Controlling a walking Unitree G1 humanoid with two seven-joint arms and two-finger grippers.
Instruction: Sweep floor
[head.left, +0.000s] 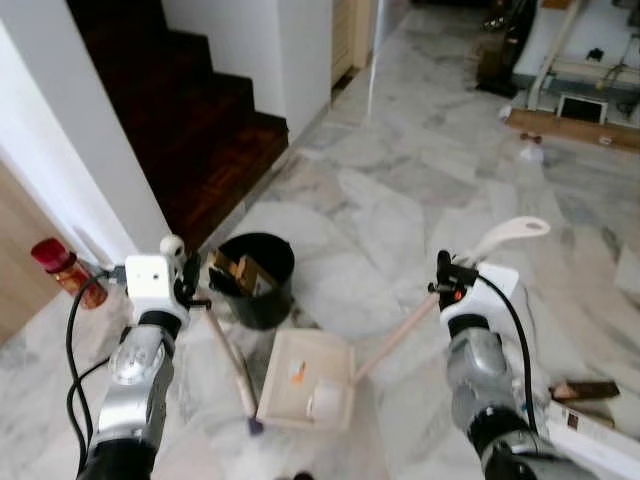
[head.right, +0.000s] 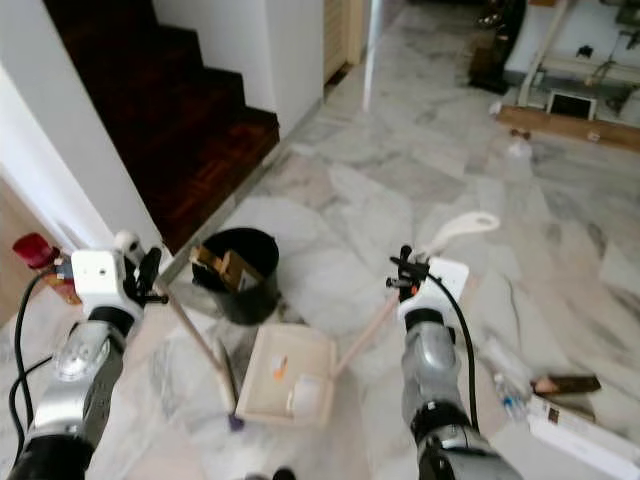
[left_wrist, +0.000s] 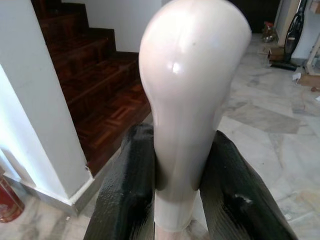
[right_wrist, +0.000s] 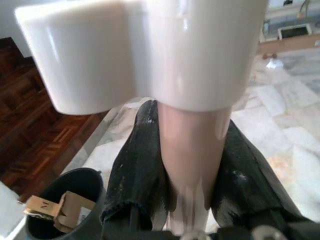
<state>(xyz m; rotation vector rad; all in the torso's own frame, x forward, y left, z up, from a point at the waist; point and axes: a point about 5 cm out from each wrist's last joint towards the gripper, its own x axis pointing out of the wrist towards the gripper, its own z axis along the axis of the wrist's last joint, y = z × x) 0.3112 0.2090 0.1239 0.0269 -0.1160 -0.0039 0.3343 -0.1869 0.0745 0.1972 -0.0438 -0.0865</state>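
Marble underfoot is slick and glossy, so watch the dustpan (head.left: 305, 392): it lies flat on the floor (head.left: 420, 170) between your two arms, just near of the black bin (head.left: 256, 278), and a hard push from the broom could skate it away rather than load it. Your right gripper (head.left: 447, 283) is clenched on the dustpan's long handle (head.left: 400, 335) just below its white loop grip (head.left: 512, 232); the right wrist view shows both jaws pressed against the pale pink shaft. Your left gripper (head.left: 187, 283) is clamped on the broom handle (head.left: 228, 352) right under its rounded white knob (left_wrist: 192, 75), jaws tight either side.

Holding so near the top gives you little leverage over the purple bristle end (head.left: 254, 427), which sits just left of the pan's near corner, so my guess is the stroke may twist or run wide. The pan already holds a small orange scrap (head.left: 297, 373) and a white cup-like piece (head.left: 326, 399); tilt the handle too far and they will likely spill back out. The bin, with cardboard (head.left: 236, 272) sticking out of it, stands close enough that a raised pan edge could knock it. A red-capped bottle (head.left: 66, 270) stands far left by the wall (head.left: 60, 160), beyond the left arm.

The pan is cream, shallow and squarish; the broom shaft is thin and pinkish.
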